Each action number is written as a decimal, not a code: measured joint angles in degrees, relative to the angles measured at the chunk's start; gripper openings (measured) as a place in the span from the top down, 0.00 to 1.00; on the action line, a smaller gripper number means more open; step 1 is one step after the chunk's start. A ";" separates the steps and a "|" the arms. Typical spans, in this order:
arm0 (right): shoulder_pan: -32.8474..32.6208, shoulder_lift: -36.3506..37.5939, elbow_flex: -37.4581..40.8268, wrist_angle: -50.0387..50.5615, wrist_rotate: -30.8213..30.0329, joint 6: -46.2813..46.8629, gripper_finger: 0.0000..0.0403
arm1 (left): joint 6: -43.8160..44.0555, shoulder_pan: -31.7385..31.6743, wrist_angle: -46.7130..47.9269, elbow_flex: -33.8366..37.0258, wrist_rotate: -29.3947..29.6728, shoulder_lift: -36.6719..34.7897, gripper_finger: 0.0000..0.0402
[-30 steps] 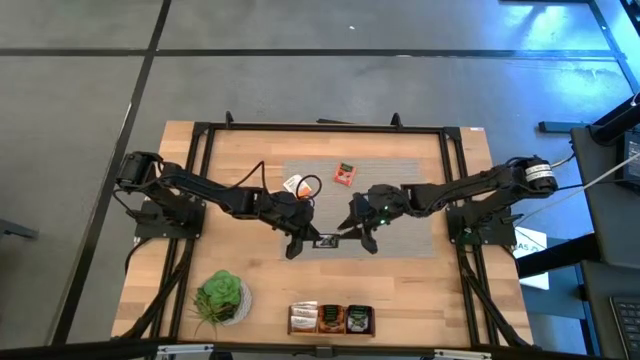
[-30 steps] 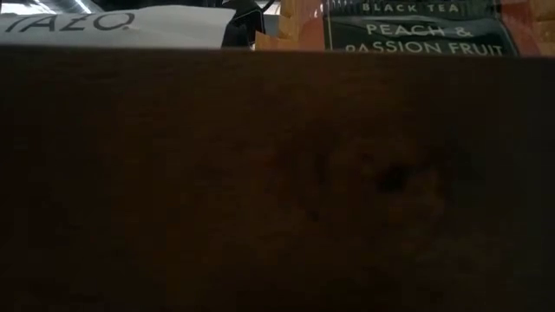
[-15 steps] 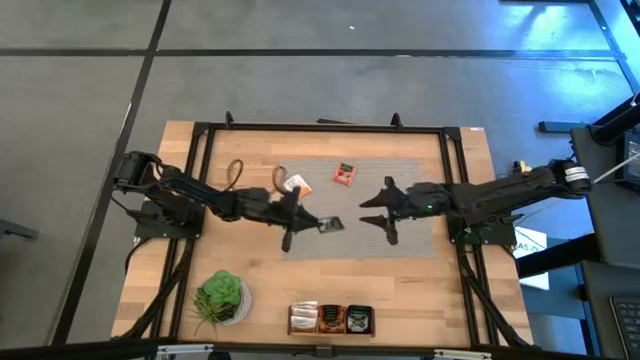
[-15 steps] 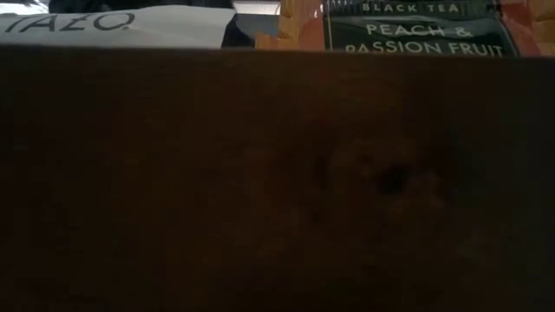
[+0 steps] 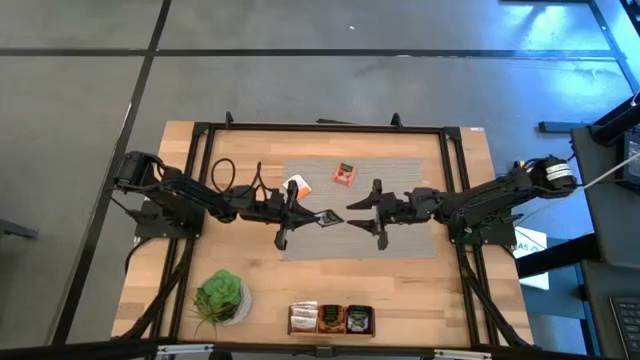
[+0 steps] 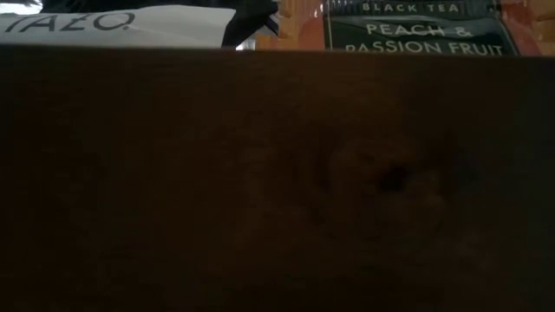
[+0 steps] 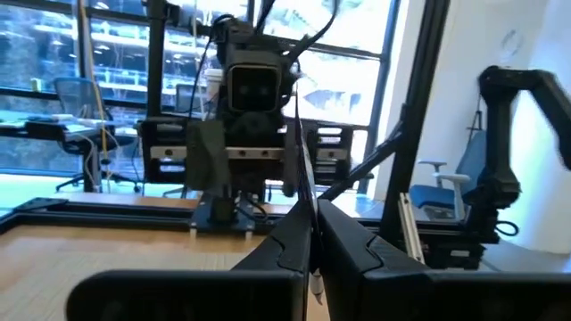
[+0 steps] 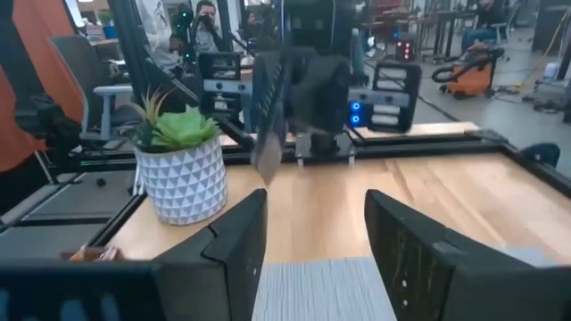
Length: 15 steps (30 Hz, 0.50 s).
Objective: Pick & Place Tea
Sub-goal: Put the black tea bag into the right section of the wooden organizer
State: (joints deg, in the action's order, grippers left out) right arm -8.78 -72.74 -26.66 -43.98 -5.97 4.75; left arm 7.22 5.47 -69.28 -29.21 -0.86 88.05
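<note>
While pinched by left pincer (image 5: pixel 300 214): one sachet (image 5: pixel 323 217) (two more (image 5: pixel 344 174) on mat (image 5: pixel 400 170)).

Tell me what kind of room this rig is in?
Probably an open robotics lab or workshop. Beyond the table the right wrist view shows office chairs, benches with equipment, and an orange shop vacuum; the left wrist view shows big windows and another robot arm.
</note>
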 joint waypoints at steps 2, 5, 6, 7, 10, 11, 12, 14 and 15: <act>0.00 -2.05 -2.53 0.03 -0.01 -0.87 0.53 | -0.07 0.08 0.19 0.00 0.11 0.00 0.97; 0.00 -4.53 -6.00 0.31 0.04 -2.30 0.53 | -0.04 0.44 0.44 0.00 -0.16 0.02 0.98; 0.00 -5.23 -7.14 0.72 0.04 -2.33 0.53 | -0.06 0.55 0.44 0.00 -0.16 0.02 0.98; 0.00 -5.68 -8.25 1.63 0.04 -2.21 0.53 | -0.07 0.67 0.40 0.00 -0.16 0.02 0.98; 0.00 -5.74 -11.19 8.22 0.02 -0.53 0.53 | -0.17 0.88 0.19 0.00 -0.16 0.02 0.97; 0.00 -5.66 -12.17 11.12 0.02 -0.39 0.53 | -0.46 0.88 0.20 0.00 -0.17 0.02 0.97; 0.00 -5.47 -12.88 13.94 0.02 -0.42 0.53 | -0.74 0.88 0.08 0.00 -0.18 0.02 0.98; 0.00 -5.39 -14.18 17.90 0.02 -0.61 0.53 | -0.96 0.86 0.00 0.00 -0.16 -0.02 0.98; 0.00 -5.37 -14.62 19.59 0.04 -0.55 0.53 | -0.96 0.86 -0.02 0.00 -0.16 -0.12 0.98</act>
State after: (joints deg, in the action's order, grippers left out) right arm -8.78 -78.11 -41.29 -24.39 -5.93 4.20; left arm 6.26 6.33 -69.30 -29.21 -1.02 87.94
